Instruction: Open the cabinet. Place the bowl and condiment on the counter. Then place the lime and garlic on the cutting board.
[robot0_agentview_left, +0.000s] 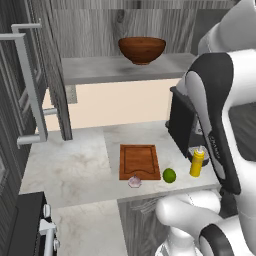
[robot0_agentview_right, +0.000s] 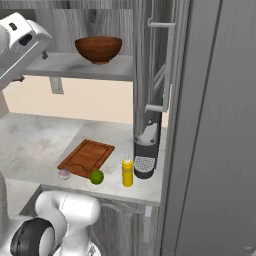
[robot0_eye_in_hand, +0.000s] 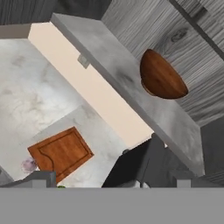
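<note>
The cabinet (robot0_agentview_left: 30, 85) stands open, both doors swung out. On its grey shelf (robot0_agentview_left: 115, 70) sits the dark wooden bowl (robot0_agentview_left: 142, 49) (robot0_agentview_right: 98, 48) (robot0_eye_in_hand: 162, 76). Down on the counter (robot0_agentview_left: 75, 165) lies the cutting board (robot0_agentview_left: 139, 161) (robot0_agentview_right: 87, 156) (robot0_eye_in_hand: 61, 153), bare. The garlic (robot0_agentview_left: 134, 181) (robot0_agentview_right: 64, 173) (robot0_eye_in_hand: 29, 165) and lime (robot0_agentview_left: 169, 175) (robot0_agentview_right: 97, 176) rest on the stone at its near edge. The yellow condiment (robot0_agentview_left: 197, 163) (robot0_agentview_right: 127, 171) stands upright beside the lime. My gripper (robot0_eye_in_hand: 111, 181) hangs open and empty, high above the counter and some way off from the bowl.
A black coffee machine (robot0_agentview_left: 182, 122) (robot0_agentview_right: 146, 150) stands on the counter behind the condiment, under the shelf's right end. The right cabinet door (robot0_agentview_right: 160, 65) juts out above it. A stove front (robot0_agentview_left: 30, 225) sits at the lower left.
</note>
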